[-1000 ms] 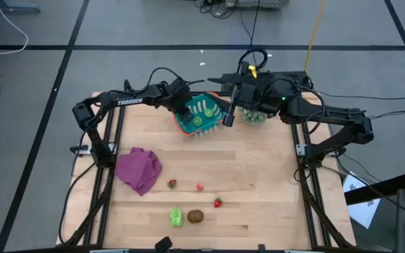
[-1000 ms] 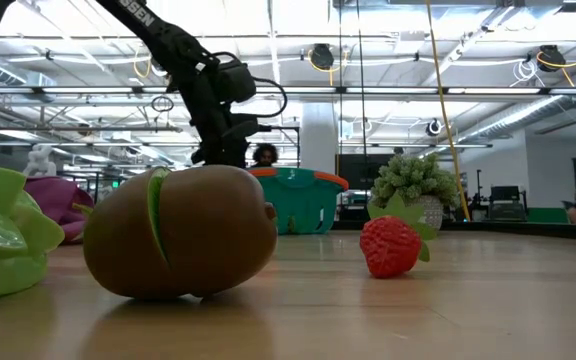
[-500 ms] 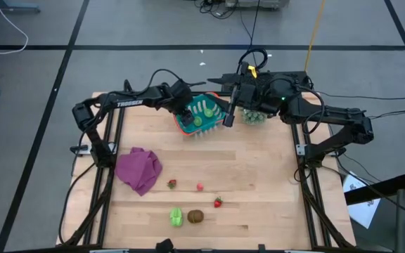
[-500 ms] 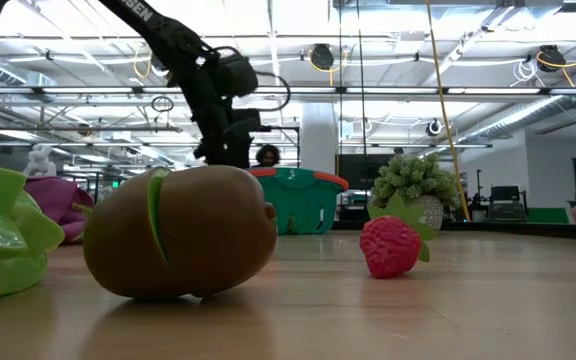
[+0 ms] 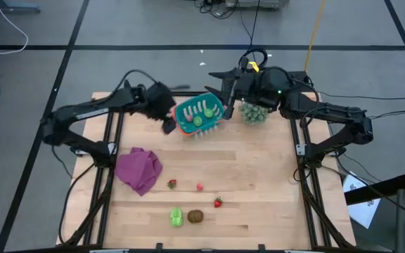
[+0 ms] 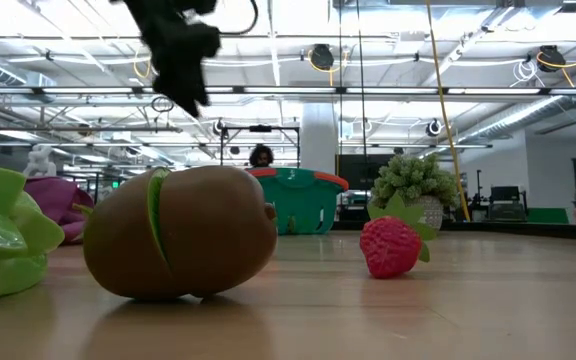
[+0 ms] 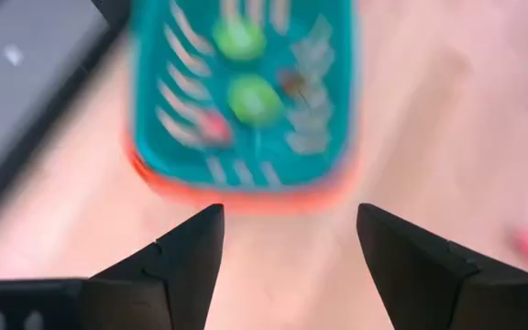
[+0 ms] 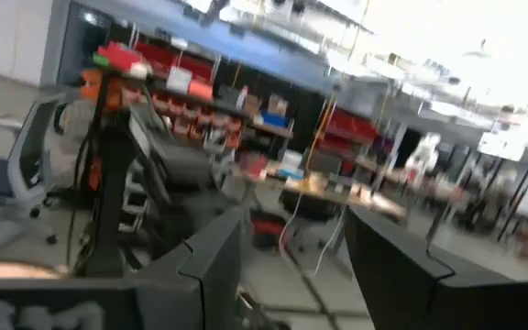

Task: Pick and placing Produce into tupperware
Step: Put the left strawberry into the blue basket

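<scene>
The teal basket (image 5: 199,114) stands on the table's far side. It holds two light green pieces (image 7: 253,99) and two small red ones (image 7: 211,128). My left gripper (image 5: 167,124) is open and empty, raised just left of the basket; its wrist view looks down into the basket (image 7: 246,110). My right gripper (image 5: 225,87) is open and empty, raised at the basket's far right. On the near half of the table lie three small red pieces (image 5: 200,187), a green piece (image 5: 176,216) and a brown oval (image 5: 195,216). The oval fills the low view's front (image 6: 183,232).
A purple cloth (image 5: 139,170) lies at the table's left. A spiky pale-green potted plant (image 5: 254,112) stands right of the basket, under my right arm. Bare wood lies between the basket and the loose pieces. In the low view a strawberry (image 6: 390,245) lies before the plant (image 6: 413,182).
My left gripper has risen from over the basket and drawn back toward the table's left edge. My right gripper has barely moved near the basket's right rim and is still tipped up, so that it looks out into the room.
</scene>
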